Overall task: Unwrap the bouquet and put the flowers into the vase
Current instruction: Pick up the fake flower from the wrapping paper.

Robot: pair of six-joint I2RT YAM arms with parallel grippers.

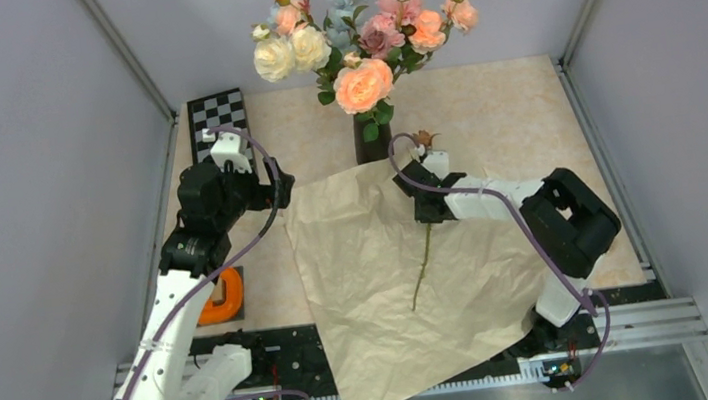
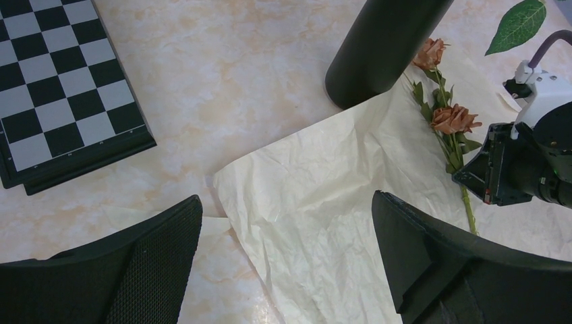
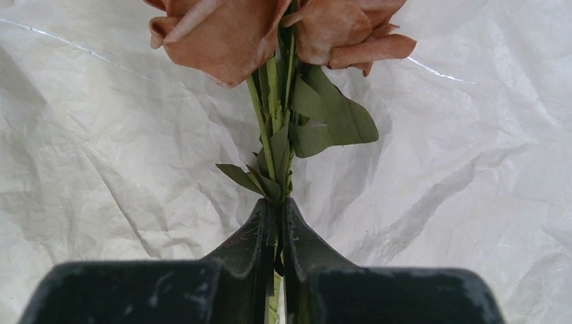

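Right tool (image 3: 276,226) is clamped tight on the terracotta rose stem (image 3: 273,135). On the right wrist camera I've got both fingers pinched together just under the leaves, with green stalk between them. The two blooms are cut off by the top edge there, so I can't see the full heads.

From above, that stem lies along the spread-out wrapping paper (image 1: 379,278), bare end toward me and blooms up near the foot of the vase (image 1: 373,143). The tool and wrist cover the middle of it. Whether the stem is off the paper or resting on it, I can't tell.

The vase stands upright at the paper's far corner, its top buried under the flowers (image 1: 362,83) in it: cream, peach, pink and pale blue heads. On the left wrist camera only its lower body shows. The neck runs out of frame, and the base sits right at the paper's edge.

Left tool (image 2: 287,202) hangs wide open with nothing between its fingers, above the paper's left corner, and the checkerboard (image 2: 64,88) is off to the side.

There's an orange object (image 1: 223,297) on the desk (image 1: 521,110), half hidden behind the left arm, and I can't make out what it is. The paper's near corner spills over the desk's front rail.
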